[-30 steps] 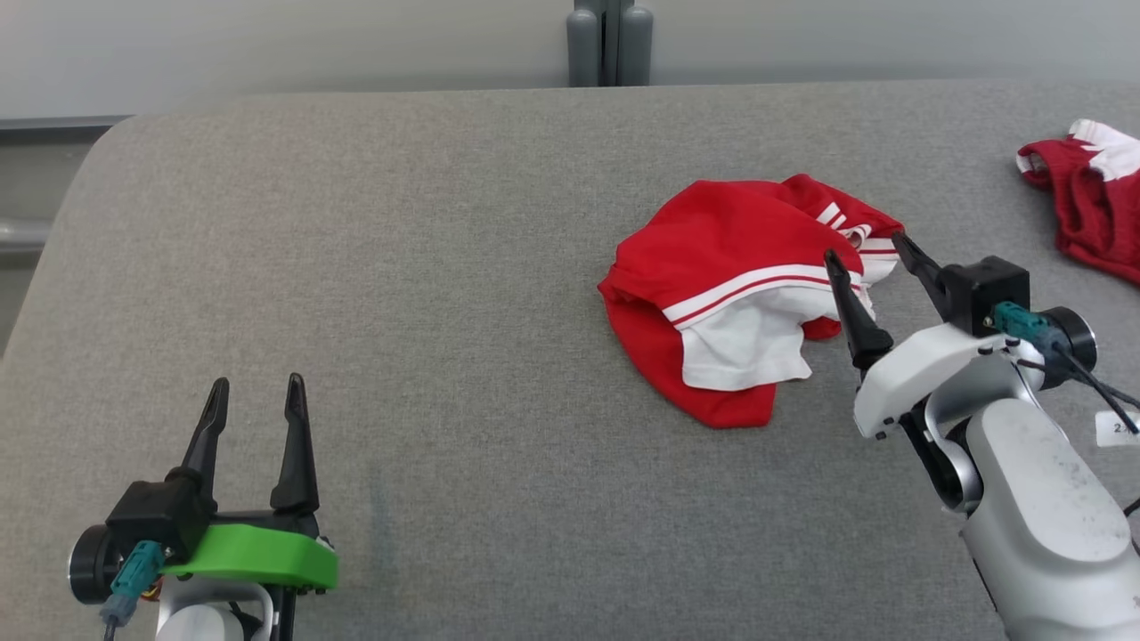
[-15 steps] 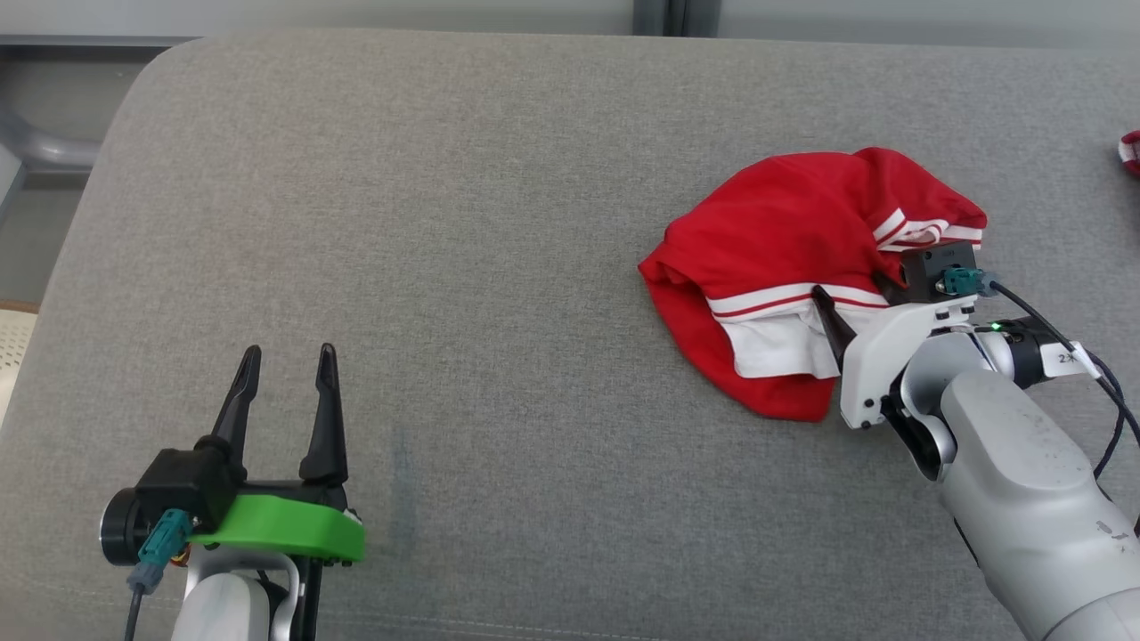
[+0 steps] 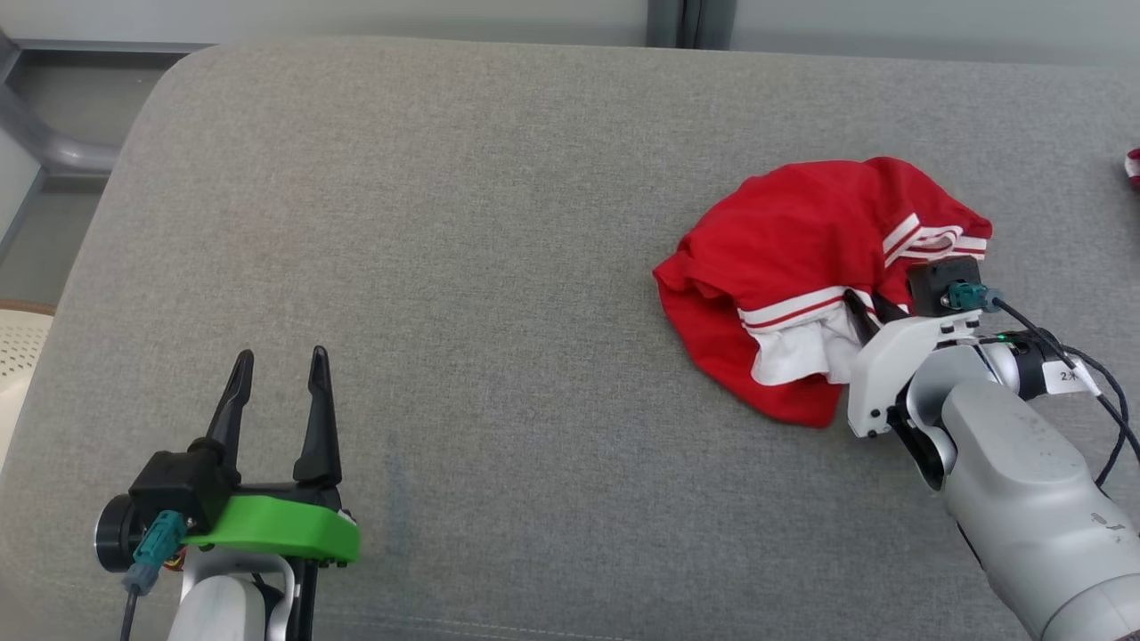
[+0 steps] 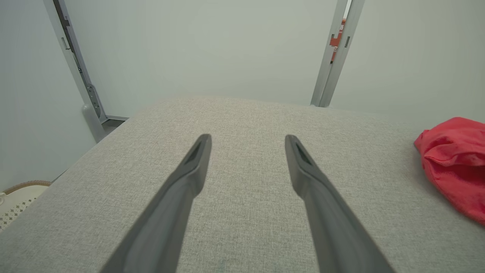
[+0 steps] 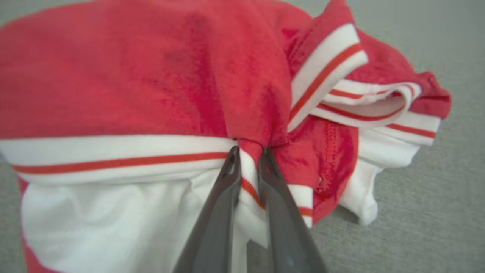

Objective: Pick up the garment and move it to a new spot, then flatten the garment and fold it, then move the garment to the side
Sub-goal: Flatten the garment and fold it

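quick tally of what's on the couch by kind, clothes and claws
garments: 2, the red-and-white garment and a red sliver at the head view's right edge, probably another one
claws: 2, left claw open, right claw shut on the garment
total: 4

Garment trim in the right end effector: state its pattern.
White band with a thin red stripe, on a red garment; clearest in the right wrist view.

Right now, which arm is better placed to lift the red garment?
The right: the right gripper is shut on a fold of the garment, while the left gripper stands open, far from it.
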Motion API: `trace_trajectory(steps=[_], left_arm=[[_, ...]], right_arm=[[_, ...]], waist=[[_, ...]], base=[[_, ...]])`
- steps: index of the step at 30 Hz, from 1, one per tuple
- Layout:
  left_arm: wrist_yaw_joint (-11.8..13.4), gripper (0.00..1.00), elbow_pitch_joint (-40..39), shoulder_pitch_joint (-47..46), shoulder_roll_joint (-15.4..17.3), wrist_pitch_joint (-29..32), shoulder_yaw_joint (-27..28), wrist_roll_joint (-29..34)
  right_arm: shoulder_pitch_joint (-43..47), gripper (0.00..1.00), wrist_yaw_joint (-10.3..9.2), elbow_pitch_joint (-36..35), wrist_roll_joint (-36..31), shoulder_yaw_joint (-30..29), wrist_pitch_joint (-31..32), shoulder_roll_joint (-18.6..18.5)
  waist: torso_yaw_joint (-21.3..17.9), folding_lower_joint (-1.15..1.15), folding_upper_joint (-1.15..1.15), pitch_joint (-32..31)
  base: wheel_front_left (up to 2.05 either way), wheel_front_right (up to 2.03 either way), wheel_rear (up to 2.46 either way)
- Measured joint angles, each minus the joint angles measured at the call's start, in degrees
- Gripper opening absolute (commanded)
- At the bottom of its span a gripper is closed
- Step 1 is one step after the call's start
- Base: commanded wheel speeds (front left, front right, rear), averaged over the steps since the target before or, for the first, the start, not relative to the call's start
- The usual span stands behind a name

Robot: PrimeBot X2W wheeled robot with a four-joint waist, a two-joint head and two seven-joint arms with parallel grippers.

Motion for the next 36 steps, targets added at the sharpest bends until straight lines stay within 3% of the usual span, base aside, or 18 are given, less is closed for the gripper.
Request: trace_trajectory(steps=[6,14,20,26,27,28,29,36], left_arm=[[0.0,1.0,-0.1,0.7,0.0,0.0,0.2,0.1],[0.0,1.0,-0.2,1.4,-0.2,0.0,-1.0,0.1],[0.0,1.0,0.0,2.2,-0.2,0.0,-1.7,0.1],[0.0,1.0,0.5,2.3,-0.2,0.0,-2.1,-0.1],[0.0,1.0,0.7,2.3,-0.2,0.0,-2.1,-0.2],[0.0,1.0,0.7,2.4,-0.2,0.0,-2.0,-0.4],[0.0,1.0,0.8,2.4,-0.2,0.0,-1.9,-0.4],[0.0,1.0,0.8,3.1,-0.2,0.0,-0.8,-0.3]], right_arm=[[-0.6,0.0,-0.01,-2.1,-2.6,3.1,-5.9,-0.7],[-2.7,0.0,-0.01,-8.7,-6.7,10.7,-7.2,1.0],[-2.7,0.0,-0.01,-13.0,-8.4,21.6,-5.1,3.9],[1.2,0.0,-0.01,-14.2,-5.2,33.0,-4.1,6.3],[2.0,0.24,-0.01,-14.3,-4.1,34.4,-4.3,6.7],[2.4,0.78,-0.01,-14.3,-3.7,35.3,-4.7,6.9],[2.8,1.0,-0.01,-14.4,-2.9,35.9,-5.2,7.1],[3.9,1.0,-0.01,-18.6,0.6,31.6,-8.3,6.3]], waist=[[-1.1,0.0,0.0,-1.7],[-1.0,0.0,0.0,-3.3],[0.9,0.0,0.0,-3.6],[2.7,0.0,0.0,-4.0],[2.9,0.0,0.0,-4.1],[3.0,0.0,0.0,-4.2],[3.1,0.0,0.0,-4.3],[1.7,0.0,0.0,-5.0]], base=[[0.0,0.0,0.0],[0.0,0.0,0.0],[0.0,0.0,0.0],[0.0,0.0,0.0],[0.0,0.0,0.0],[0.0,0.0,0.0],[0.0,0.0,0.0],[0.0,0.0,0.0]])
